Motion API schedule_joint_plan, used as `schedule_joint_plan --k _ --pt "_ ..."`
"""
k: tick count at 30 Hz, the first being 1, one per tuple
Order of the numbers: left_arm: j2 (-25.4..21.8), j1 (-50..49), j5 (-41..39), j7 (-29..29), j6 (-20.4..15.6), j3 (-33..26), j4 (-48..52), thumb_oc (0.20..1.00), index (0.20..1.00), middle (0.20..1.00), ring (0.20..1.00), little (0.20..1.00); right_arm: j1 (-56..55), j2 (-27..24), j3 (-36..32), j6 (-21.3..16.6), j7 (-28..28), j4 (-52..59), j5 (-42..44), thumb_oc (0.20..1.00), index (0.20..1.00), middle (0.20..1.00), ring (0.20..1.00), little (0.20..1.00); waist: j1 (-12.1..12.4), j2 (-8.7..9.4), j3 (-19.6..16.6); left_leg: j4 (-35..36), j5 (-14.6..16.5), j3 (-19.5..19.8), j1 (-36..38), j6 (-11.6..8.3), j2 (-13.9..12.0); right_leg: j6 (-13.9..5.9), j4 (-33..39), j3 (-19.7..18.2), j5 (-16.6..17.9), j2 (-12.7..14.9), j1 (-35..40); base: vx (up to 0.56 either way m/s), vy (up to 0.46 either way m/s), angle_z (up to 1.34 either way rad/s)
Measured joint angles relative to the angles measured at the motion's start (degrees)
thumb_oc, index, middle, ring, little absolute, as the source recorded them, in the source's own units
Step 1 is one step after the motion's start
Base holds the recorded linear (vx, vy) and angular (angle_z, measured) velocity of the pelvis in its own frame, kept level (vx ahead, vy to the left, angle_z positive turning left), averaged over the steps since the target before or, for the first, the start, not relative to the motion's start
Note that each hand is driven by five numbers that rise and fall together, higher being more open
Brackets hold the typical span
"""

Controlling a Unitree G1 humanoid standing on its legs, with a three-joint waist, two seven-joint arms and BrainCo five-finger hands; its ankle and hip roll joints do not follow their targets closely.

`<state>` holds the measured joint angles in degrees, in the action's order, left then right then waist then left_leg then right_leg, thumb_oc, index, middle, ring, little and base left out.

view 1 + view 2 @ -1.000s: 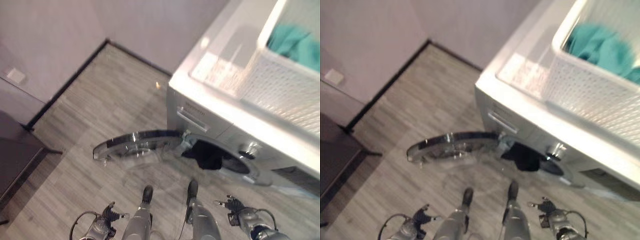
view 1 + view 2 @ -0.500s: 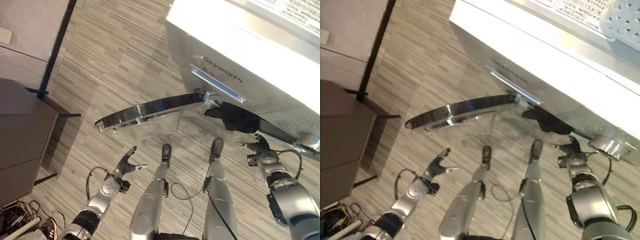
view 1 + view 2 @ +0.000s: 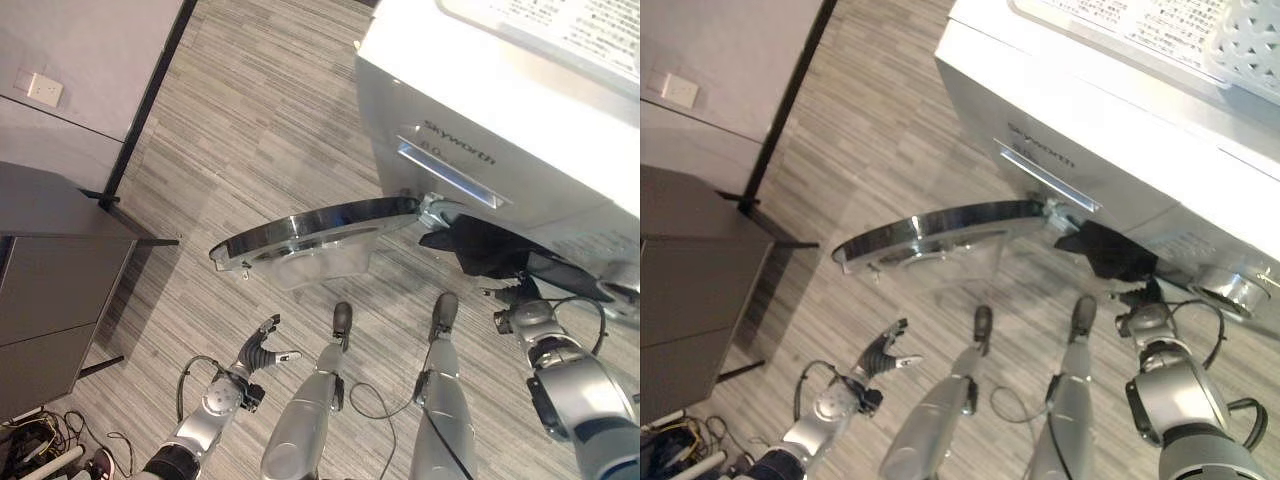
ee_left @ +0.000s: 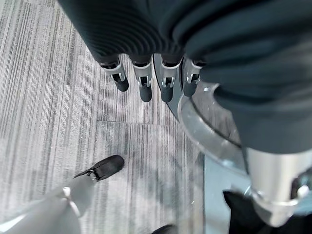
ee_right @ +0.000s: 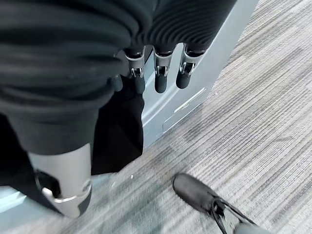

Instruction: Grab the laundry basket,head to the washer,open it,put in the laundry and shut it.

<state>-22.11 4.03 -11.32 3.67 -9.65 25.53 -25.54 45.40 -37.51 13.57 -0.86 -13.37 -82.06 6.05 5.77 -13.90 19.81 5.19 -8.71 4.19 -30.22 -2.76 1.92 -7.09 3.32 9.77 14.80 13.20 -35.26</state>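
Nearest, low on the robot's left, the left hand [image 3: 262,347] hangs over the wood-look floor [image 3: 250,140] with fingers loosely spread, holding nothing. On the right, the right hand [image 3: 515,305] hangs with fingers straight and relaxed, also empty, just below a dark garment [image 3: 487,247] that spills out over the lip of the washer's [image 3: 520,130] opening. The round glass door [image 3: 315,228] stands swung wide open, its long edge stretching toward the robot's left, just ahead of the left hand. The garment lies up and forward of the right hand, the nearer one. Farthest, the white basket's [image 3: 1252,45] corner sits atop the washer.
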Motion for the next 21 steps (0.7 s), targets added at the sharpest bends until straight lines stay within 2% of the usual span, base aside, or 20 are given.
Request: schedule_joint_plan --k 2,5,6,9,12,13,14,15,19,21 --pt "-0.2 0.1 -0.1 0.0 -0.1 -0.3 0.0 1.0 1.0 1.0 1.0 1.0 1.0 -0.9 -3.5 0.1 -0.3 -0.3 2.5 1.0 1.0 1.0 1.0 1.0 0.5 -0.21 0.0 0.0 0.0 -0.2 -0.2 0.03 0.2 -0.11 0.0 -0.5 0.1 0.2 -0.6 0.01 0.026 -0.03" --pt "0.2 1.9 -2.2 0.4 -0.2 0.7 0.2 1.0 1.0 1.0 1.0 1.0 6.8 -0.3 -3.4 0.3 -1.6 -0.5 8.7 1.0 1.0 1.0 1.0 1.0 0.8 -1.25 0.2 0.0 -0.3 0.1 -1.9 0.1 0.3 -0.2 0.0 -0.2 0.1 0.3 -2.0 0.0 0.003 0.04" --pt "0.1 2.0 -2.2 0.5 -0.3 0.5 0.6 1.0 1.0 1.0 1.0 1.0 6.3 -0.2 -3.3 -0.1 -1.6 -0.5 9.0 1.0 1.0 1.0 1.0 1.0 1.7 -1.3 0.2 0.0 -0.3 0.1 -1.9 0.1 0.3 -0.2 0.0 -0.1 0.1 0.3 -2.0 0.0 0.011 0.07" --pt "0.0 2.0 -2.4 0.5 -0.2 0.5 1.2 1.0 1.0 1.0 1.0 1.0 7.6 -0.2 -3.4 -0.5 -1.8 -0.5 10.8 1.0 1.0 1.0 1.0 1.0 2.2 -1.4 0.2 0.0 -0.3 0.3 -1.9 0.1 0.5 -0.28 -0.1 0.0 0.1 0.6 -2.0 0.0 0.0 0.0" --pt "-0.1 2.0 -4.2 0.7 -1.2 0.5 2.6 1.0 1.0 1.0 1.0 1.0 11.5 0.5 -6.8 -1.9 -2.1 -0.1 18.2 1.0 1.0 1.0 1.0 1.0 3.3 -1.65 0.1 0.0 -0.5 1.3 -2.4 -0.11 0.5 -0.4 -0.2 0.6 -0.1 0.5 -2.0 -0.02 -0.015 0.09" --pt "0.0 2.0 -4.3 1.0 -1.4 0.5 1.5 1.0 1.0 1.0 1.0 1.0 13.6 2.1 -10.6 -2.7 -2.7 0.0 23.4 1.0 1.0 1.0 1.0 1.0 3.1 -1.74 0.1 0.0 -0.6 2.0 -2.9 -0.32 0.4 -0.44 -0.2 1.3 -0.2 0.5 -2.2 -0.01 -0.023 0.16" --pt "0.1 2.0 -4.3 1.2 -1.4 0.6 0.7 1.0 1.0 1.0 1.0 1.0 14.9 3.2 -12.3 -3.2 -2.9 0.0 25.6 0.256 0.256 0.256 0.256 0.256 3.1 -1.74 0.1 0.0 -0.7 2.4 -3.3 -0.48 0.3 -0.39 -0.2 1.7 -0.2 0.4 -2.4 -0.01 -0.016 0.16" --pt "0.1 2.0 -4.2 1.4 -1.4 0.8 -0.1 1.0 1.0 1.0 1.0 1.0 15.8 4.0 -12.3 -4.1 -3.8 -0.1 27.8 0.2 0.2 0.2 0.2 0.2 3.3 -1.74 0.1 0.0 -0.8 2.8 -3.7 -0.65 0.1 -0.32 -0.5 1.9 -0.3 0.2 -2.7 -0.01 -0.021 0.12" --pt "0.0 2.0 -3.9 2.2 -1.3 1.9 -0.5 1.0 1.0 1.0 1.0 1.0 15.8 3.0 -15.8 -6.1 -5.4 0.1 35.7 0.2 0.2 0.2 0.2 0.2 4.2 -1.74 0.1 0.0 -1.0 3.2 -3.8 -0.75 0.0 -0.21 -1.6 2.2 -0.8 0.3 -3.0 0.0 -0.007 0.06" --pt "0.0 2.0 -3.9 2.4 -1.3 1.9 -0.4 1.0 1.0 1.0 1.0 1.0 15.6 3.0 -15.3 -7.7 -5.3 0.7 37.6 0.2 0.2 0.2 0.2 0.2 4.1 -1.75 0.1 0.0 -1.0 3.2 -3.8 -0.75 0.1 -0.37 -2.3 2.2 -1.2 0.4 -3.3 0.0 0.0 0.0"
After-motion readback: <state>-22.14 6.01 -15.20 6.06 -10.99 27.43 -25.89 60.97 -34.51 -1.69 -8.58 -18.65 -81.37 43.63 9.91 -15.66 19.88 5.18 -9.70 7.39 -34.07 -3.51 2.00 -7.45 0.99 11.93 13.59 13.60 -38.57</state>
